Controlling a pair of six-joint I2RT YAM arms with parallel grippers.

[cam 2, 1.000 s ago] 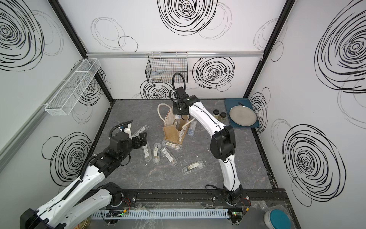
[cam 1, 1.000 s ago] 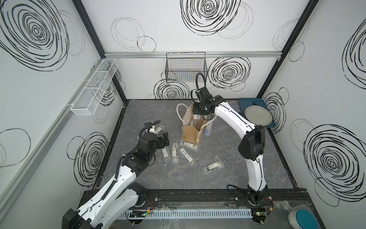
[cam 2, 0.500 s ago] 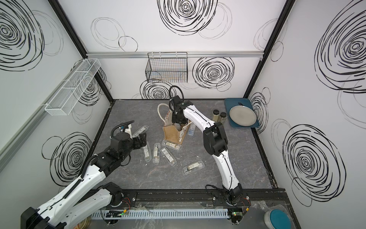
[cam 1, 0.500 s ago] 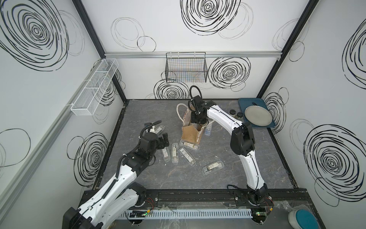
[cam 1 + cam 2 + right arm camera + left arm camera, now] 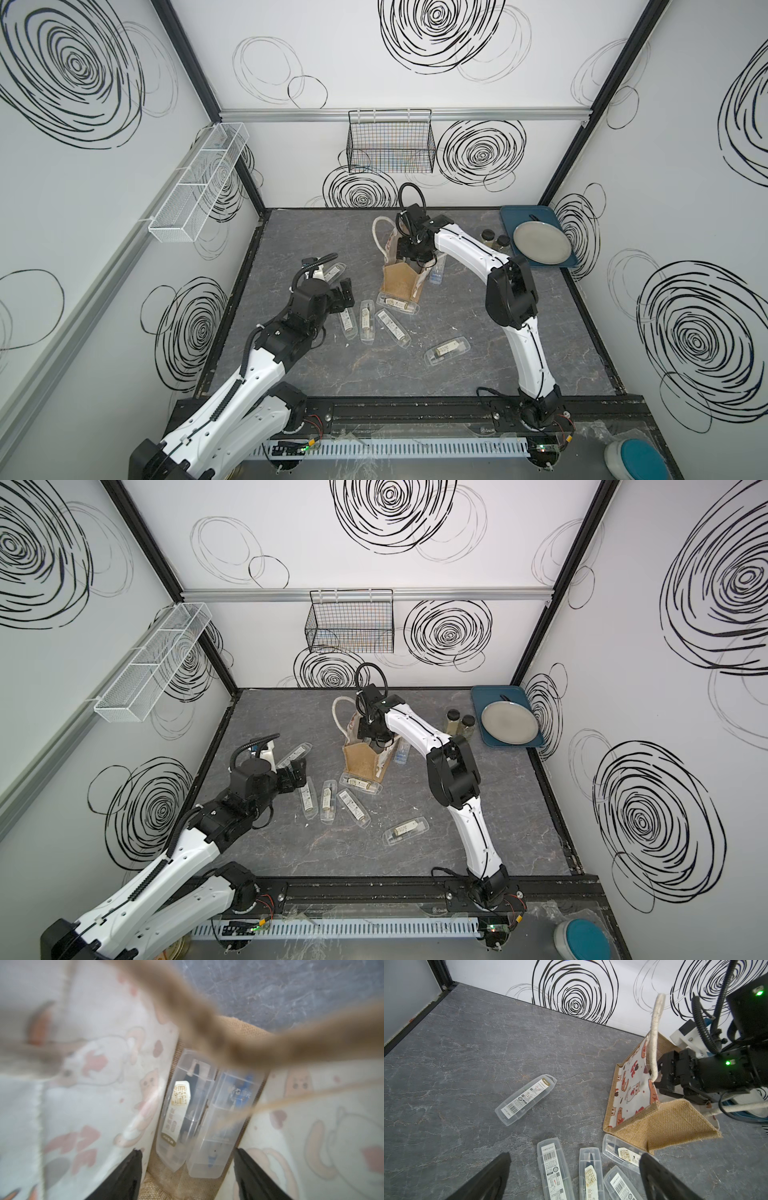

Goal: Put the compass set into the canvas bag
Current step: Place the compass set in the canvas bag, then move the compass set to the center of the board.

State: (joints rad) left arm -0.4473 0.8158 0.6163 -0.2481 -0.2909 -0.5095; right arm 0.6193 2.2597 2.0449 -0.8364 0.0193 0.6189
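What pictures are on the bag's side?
Orange cartoon cats on the canvas bag, clearest from the left wrist.

light: bright, soft, even in both top views | shadows: faint, small on the floor (image 5: 374, 374) | edges: posts (image 5: 191, 58) lean out at 11 and 1 o'clock | left wrist: sharp | right wrist: fuzzy, rope handle (image 5: 207, 1028) a big brown smear, canvas bag (image 5: 104, 1084) cloth washed pale

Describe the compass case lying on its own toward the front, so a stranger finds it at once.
Start at the canvas bag standing mid-table. Clear cases lie before it: one against its base, three side by side near the left gripper. The lone compass case lies apart from all of them, nearest the front rail.
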